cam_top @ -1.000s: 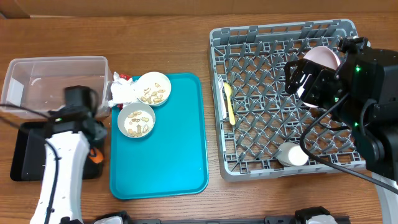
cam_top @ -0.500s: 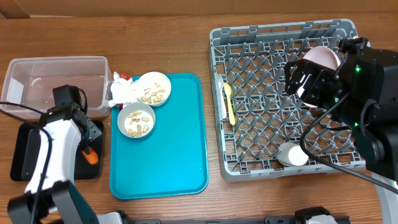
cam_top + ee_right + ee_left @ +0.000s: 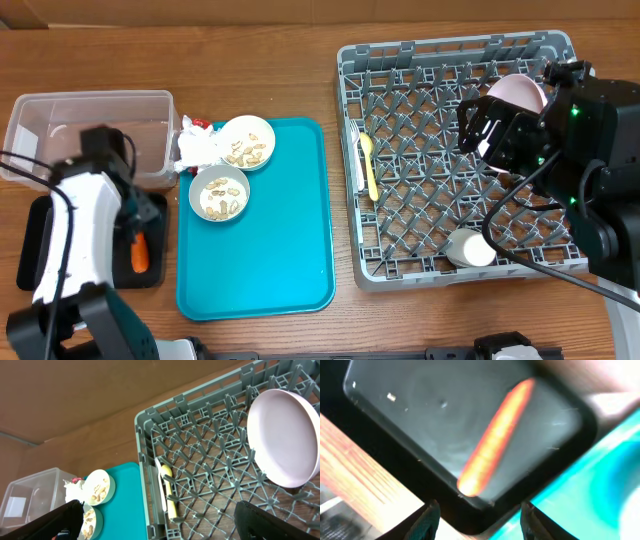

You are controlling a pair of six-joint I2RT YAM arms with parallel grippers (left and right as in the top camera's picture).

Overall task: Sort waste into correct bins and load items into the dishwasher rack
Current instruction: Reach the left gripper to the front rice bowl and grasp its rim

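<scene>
Table (image 3: pixel 250 60): rack (image 3: pixel 345 150), teal tray (image 3: pixel 285 230), tub (image 3: pixel 50 115), bin (image 3: pixel 28 240)

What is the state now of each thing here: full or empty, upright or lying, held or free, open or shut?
black tray: holds the carrot.
carrot: lying flat, not held.
two bowls: upright, food bits inside.
napkin: crumpled, beside the bowls.
plate: standing on edge in the dishwasher rack.
spoon: lying in the rack.
cup: in the rack, pose unclear.
left gripper: open, empty.
right gripper: open, empty.

The orange carrot (image 3: pixel 140 251) lies inside the black tray (image 3: pixel 32 226), close beside the left pincer (image 3: pixel 134 212), free of it.
</scene>
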